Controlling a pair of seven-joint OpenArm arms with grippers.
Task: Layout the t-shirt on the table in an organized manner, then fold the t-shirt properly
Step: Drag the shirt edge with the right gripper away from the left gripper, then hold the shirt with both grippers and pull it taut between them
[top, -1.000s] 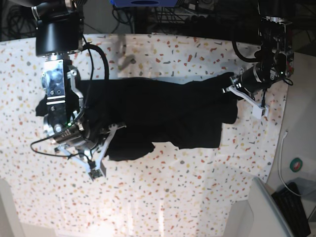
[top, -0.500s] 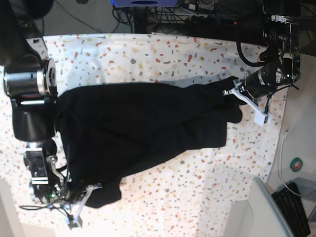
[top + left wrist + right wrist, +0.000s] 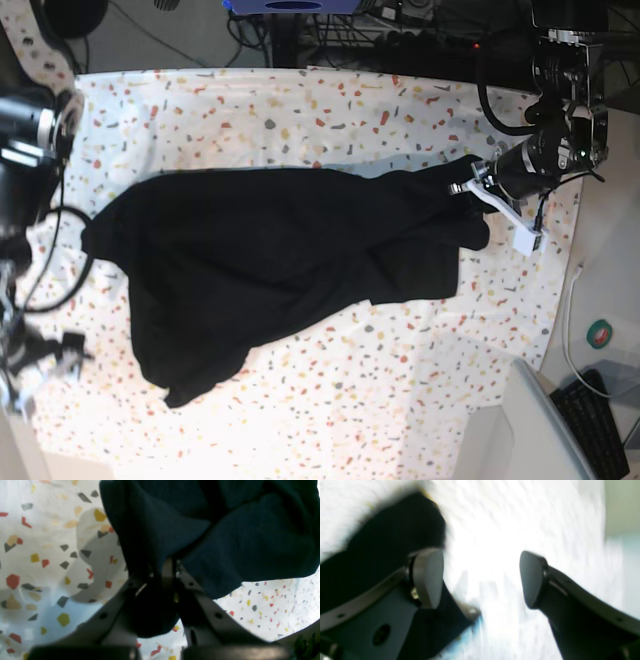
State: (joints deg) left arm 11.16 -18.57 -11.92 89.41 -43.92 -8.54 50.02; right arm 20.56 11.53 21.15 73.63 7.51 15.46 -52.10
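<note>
On the table (image 3: 300, 110), in the base view, the t-shirt (image 3: 280, 260) is seen spread as a long dark shape across the speckled cloth, one end drawn toward the view's right edge and the other trailing down to a loose corner near the lower left. Half a second ago that lower-left corner was pinched by the right gripper (image 3: 481, 580); it has now been let go, and in the right wrist view the jaws are seen standing wide apart with nothing between them, black cloth lying only beside one finger and bright table beyond. The right arm has been drawn back to the far left edge of the base view. The other end of the garment is kept clenched in the left gripper (image 3: 170, 570), whose fingers are closed on a bunched fold of dark fabric held just above the table. The stretching pull is therefore judged to be over on one side. The cloth is not yet flat: folds and a twisted lower edge remain, so further straightening is probably needed before any fold can be made.
</note>
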